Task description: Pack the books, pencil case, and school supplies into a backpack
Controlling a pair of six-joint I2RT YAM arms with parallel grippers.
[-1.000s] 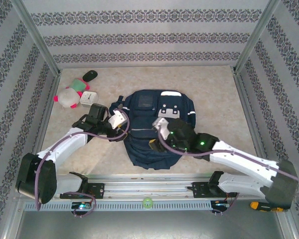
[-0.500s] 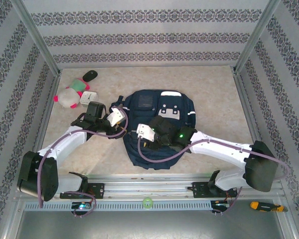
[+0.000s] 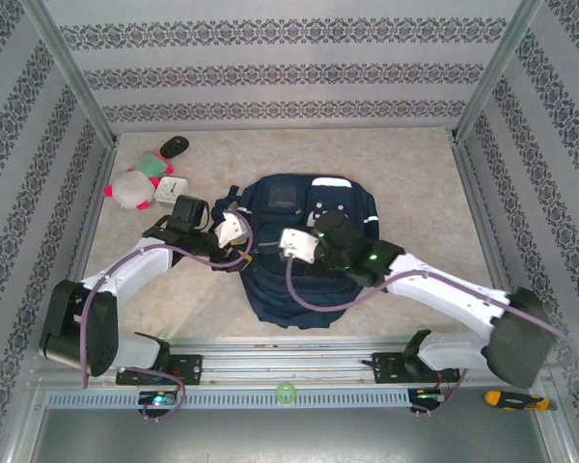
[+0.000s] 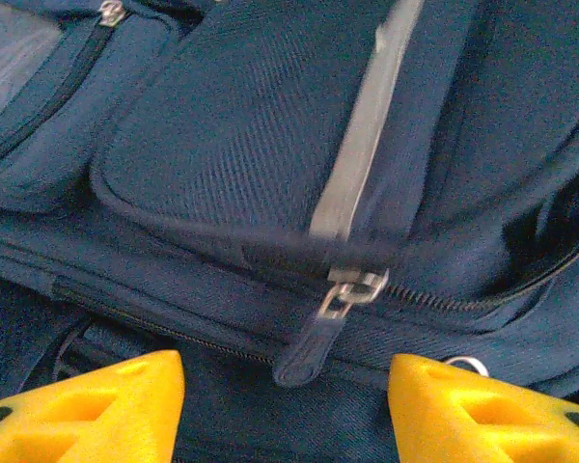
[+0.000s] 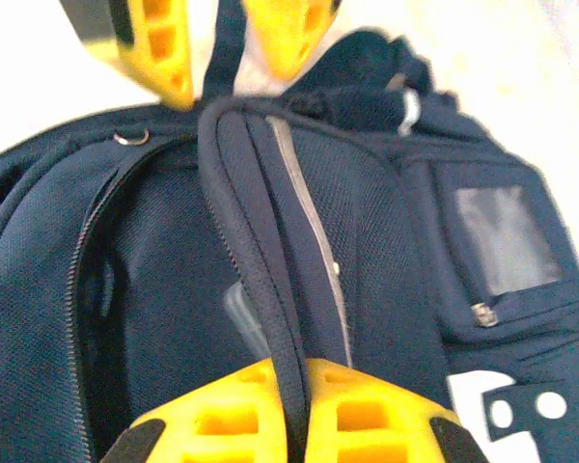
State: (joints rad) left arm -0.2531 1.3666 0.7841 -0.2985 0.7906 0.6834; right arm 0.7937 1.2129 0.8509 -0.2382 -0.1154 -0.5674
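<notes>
The dark navy backpack lies flat in the middle of the table. My right gripper is over its left half, and in the right wrist view the right gripper is shut on the raised zip edge of the backpack. My left gripper is at the bag's left side, open. In the left wrist view the left gripper has a zip pull lying between its yellow fingers, untouched. The books, pencil case and school supplies are out of view.
A pink-and-white plush toy, a white square clock and a small black object sit at the back left. Patterned walls close in the table on three sides. An orange-handled tool lies by the right base.
My right gripper has moved left and up across the backpack and closed on its zip edge. The left gripper has stayed open at the bag's left side.
</notes>
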